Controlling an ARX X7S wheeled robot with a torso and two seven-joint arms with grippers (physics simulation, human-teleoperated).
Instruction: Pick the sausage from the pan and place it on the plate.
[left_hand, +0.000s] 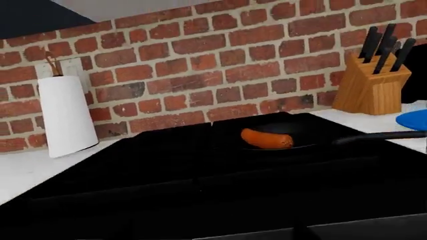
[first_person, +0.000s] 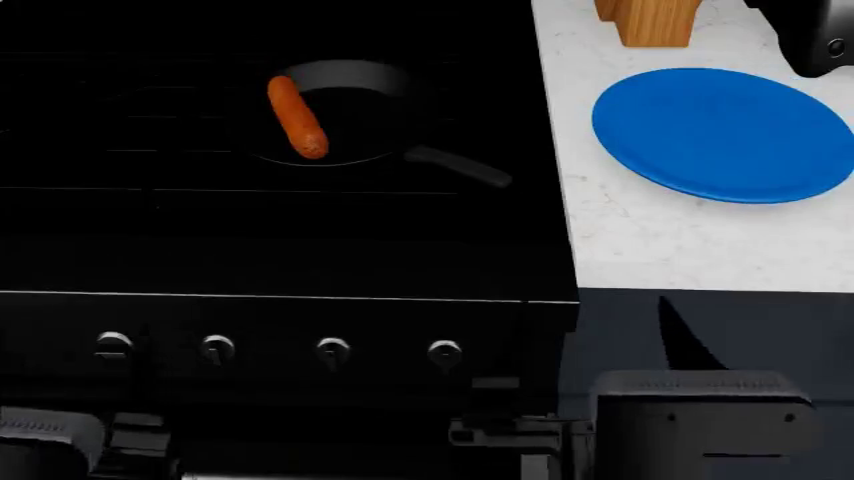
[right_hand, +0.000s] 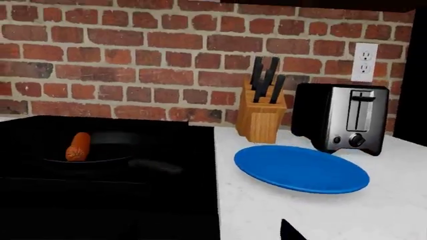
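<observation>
1. Wooden knife block (right_hand: 261, 120) and chrome toaster (right_hand: 341, 124) against red brick wall (right_hand: 133, 65); white paper-towel roll (left_hand: 65, 116) beyond black stovetop (first_person: 267, 240).
2. Orange-red cylindrical sausage (first_person: 296, 117) inside round black frying pan (first_person: 350, 112), nothing covering it.
3. Flat bright blue plate (first_person: 725, 133) on white counter (first_person: 641, 240), beside stovetop.
4. Grippers at bottom of frame; jaw opening cannot be determined; sausage well apart from both arms.

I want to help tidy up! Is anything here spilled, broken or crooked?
Nothing looks spilled or broken. The sausage lies in the pan on the black stove, near one side, not centred. The blue plate sits flat and bare on the white counter, beside the knife block and toaster.
</observation>
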